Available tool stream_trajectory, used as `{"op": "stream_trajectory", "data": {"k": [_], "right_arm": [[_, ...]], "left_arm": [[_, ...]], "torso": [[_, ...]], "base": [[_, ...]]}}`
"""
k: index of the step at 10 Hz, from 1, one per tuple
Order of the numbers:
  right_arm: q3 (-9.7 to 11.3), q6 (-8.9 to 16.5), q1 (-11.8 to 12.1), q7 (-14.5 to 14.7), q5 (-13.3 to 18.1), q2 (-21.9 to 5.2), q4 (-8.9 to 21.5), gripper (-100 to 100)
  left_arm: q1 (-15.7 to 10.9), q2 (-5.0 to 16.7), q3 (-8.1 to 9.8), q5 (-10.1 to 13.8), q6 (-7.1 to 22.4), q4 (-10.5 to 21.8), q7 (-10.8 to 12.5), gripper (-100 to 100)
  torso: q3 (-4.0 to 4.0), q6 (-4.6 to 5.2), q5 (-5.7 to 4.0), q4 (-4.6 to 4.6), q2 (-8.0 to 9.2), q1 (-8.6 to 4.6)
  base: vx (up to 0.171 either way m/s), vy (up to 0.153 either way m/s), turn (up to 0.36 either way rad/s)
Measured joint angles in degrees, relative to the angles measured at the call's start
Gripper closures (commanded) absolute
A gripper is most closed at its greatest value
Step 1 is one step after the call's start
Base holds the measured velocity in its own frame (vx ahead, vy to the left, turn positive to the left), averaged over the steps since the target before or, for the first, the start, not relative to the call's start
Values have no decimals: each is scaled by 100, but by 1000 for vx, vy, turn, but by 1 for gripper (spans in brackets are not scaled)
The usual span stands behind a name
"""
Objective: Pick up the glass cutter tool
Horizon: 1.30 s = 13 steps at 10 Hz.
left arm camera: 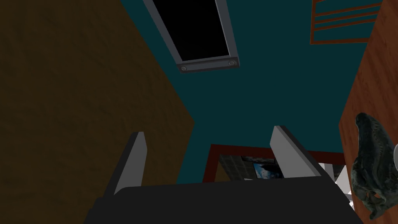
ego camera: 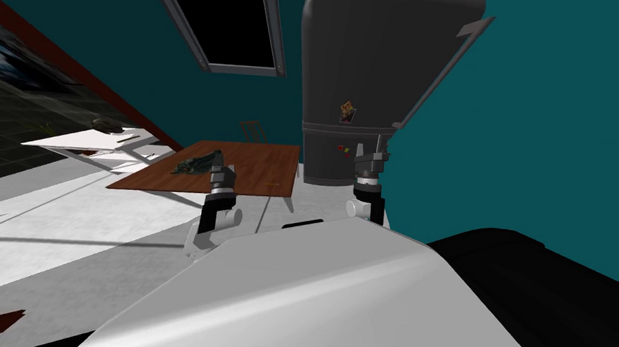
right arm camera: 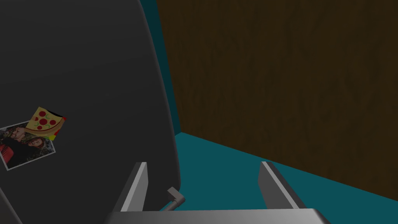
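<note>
At the far left, a white worktop (ego camera: 89,142) carries a dark lump (ego camera: 106,123) and a slim dark stick (ego camera: 128,138). Right of it and nearer stands a brown wooden worktop (ego camera: 246,177), with a dark green crumpled thing (ego camera: 198,162) on its far left part. The robot's left end effector (ego camera: 222,173) is at the near edge of this worktop, close to the crumpled thing. The left wrist view shows its two fingers (left arm camera: 132,163) standing wide apart with nothing between them. Further right on the wood, by the near edge, lies a thin pale sliver (ego camera: 271,183), apart from everything else. Both slim items are too small to tell which, if either, is the glass cutter. A wooden chair (ego camera: 253,130) stands behind the far edge of the brown worktop. Above it on the teal wall hangs a grey-framed black panel (ego camera: 234,17). Right of the worktop rises a dark fridge (ego camera: 370,83) bearing a photo (right arm camera: 25,144) and a pizza-slice magnet (right arm camera: 47,122). The right end effector (ego camera: 371,160) is held up in front of the fridge's lower part, its fingers (right arm camera: 136,186) likewise spread open and empty
</note>
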Motion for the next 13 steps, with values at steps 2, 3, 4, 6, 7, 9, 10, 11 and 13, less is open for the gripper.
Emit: {"op": "stream_trajectory", "data": {"k": [2,3,4,6,7,9,10,11,13], "right_arm": [[0,0,0,0,0,0,0,0],[0,0,0,0,0,0,0,0],[0,0,0,0,0,0,0,0],[0,0,0,0,0,0,0,0],[0,0,0,0,0,0,0,0],[0,0,0,0,0,0,0,0],[0,0,0,0,0,0,0,0],[0,0,0,0,0,0,0,0],[0,0,0,0,0,0,0,0]], "left_arm": [[-244,95,128,41,223,420,-27,-100],[-254,100,148,47,350,462,-42,-100],[-325,110,180,53,484,578,-71,-100],[-499,149,256,72,830,728,-112,-100],[-578,143,266,65,934,860,-145,-100],[-741,273,359,125,1279,1104,-182,-100],[-866,304,381,132,1412,1307,-206,-100],[-923,325,404,141,1575,1437,-242,-100],[-1097,427,445,180,1865,1746,-284,-100]], "torso": [[-1,2,-1,0,-2,-9],[-1,0,-1,0,-1,-6],[-2,1,-1,-1,-5,-7],[-3,1,1,-1,-6,4],[-3,0,2,-1,-5,11],[-9,1,-1,-3,-16,-5],[-9,0,-1,-4,-14,-2],[-6,0,0,-2,-10,0],[-6,0,3,-2,-11,11]], "base": [[16,-109,-39],[28,-103,-35],[26,-74,-13],[27,-63,-27],[39,-74,-33],[55,-102,-27],[34,-87,-24],[32,-59,-10],[45,-57,-15]]}}
